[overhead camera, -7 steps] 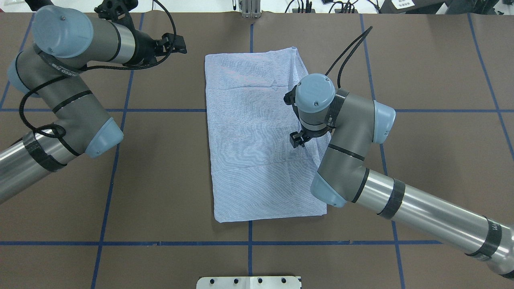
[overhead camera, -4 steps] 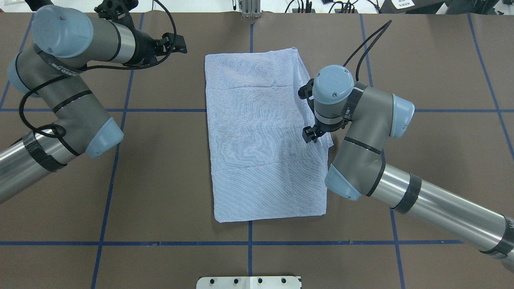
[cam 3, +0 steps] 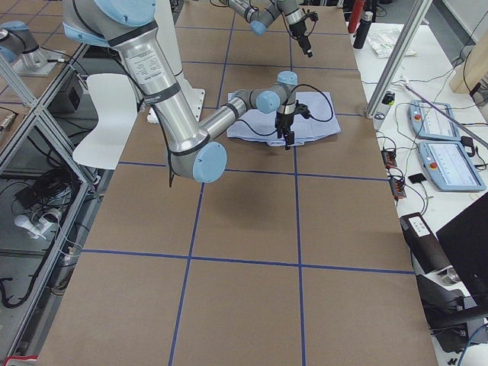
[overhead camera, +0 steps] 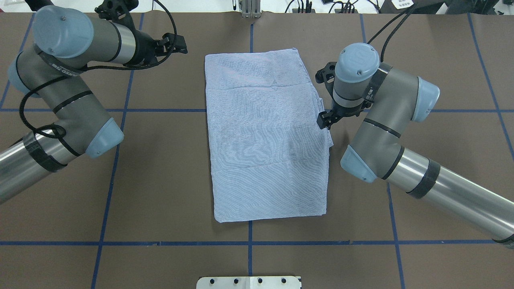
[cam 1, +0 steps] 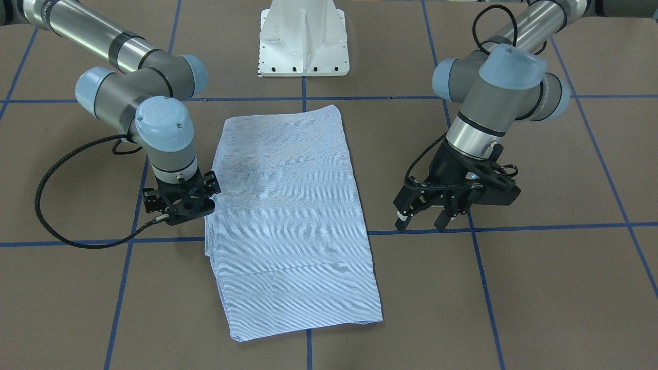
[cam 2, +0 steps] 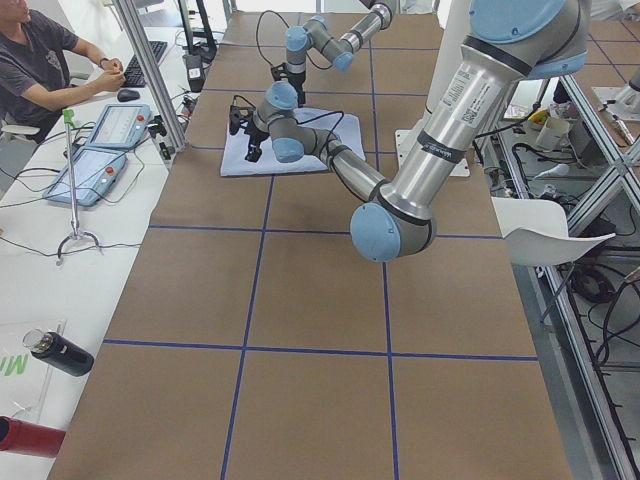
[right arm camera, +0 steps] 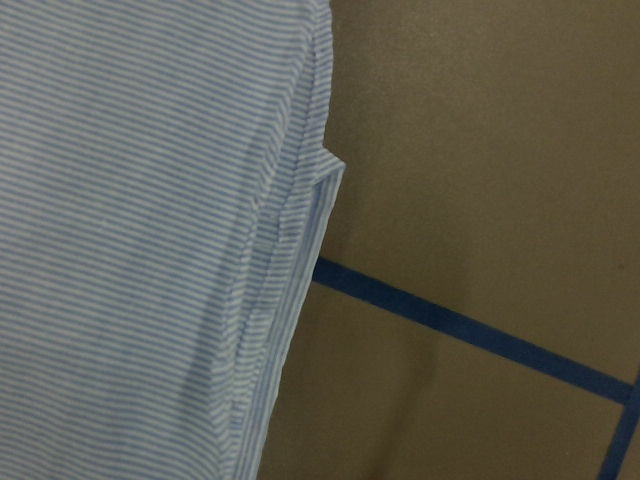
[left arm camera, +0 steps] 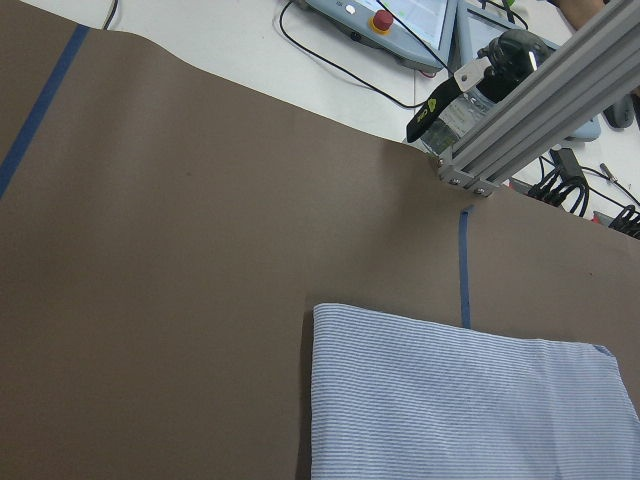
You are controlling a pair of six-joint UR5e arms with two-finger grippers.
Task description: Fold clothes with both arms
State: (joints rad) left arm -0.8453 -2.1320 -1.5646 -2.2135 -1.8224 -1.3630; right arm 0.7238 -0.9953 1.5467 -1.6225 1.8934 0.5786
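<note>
Overhead exterior view gives you the clearest read. The light blue, finely white-striped shirt (overhead camera: pixel 265 136) already lies as a flat, narrow oblong in the middle of the brown, blue-taped surface (overhead camera: pixel 160 180). Its long sides run from the robot's edge toward the operators' edge. No sleeve, collar or button shows, so you can take the lengthwise folds as done. Along the long side nearest the right arm the layers are not quite flush. The right wrist view shows you a small cloth corner (right arm camera: pixel 330 168) poking out past the stacked edge.

The right gripper (overhead camera: pixel 324 120) hangs just over that same long side, about halfway along it, pointing down. You cannot tell from any view how far apart its jaws stand, and no cloth looks lifted there. The left gripper (cam 1: pixel 421 222) is spread wide and empty, well apart from the shirt on the opposite side, over bare surface.

What looks left for you is the crosswise fold or folds that shorten the oblong, likely with each gripper taking a corner. That loose corner may also need tidying.
</note>
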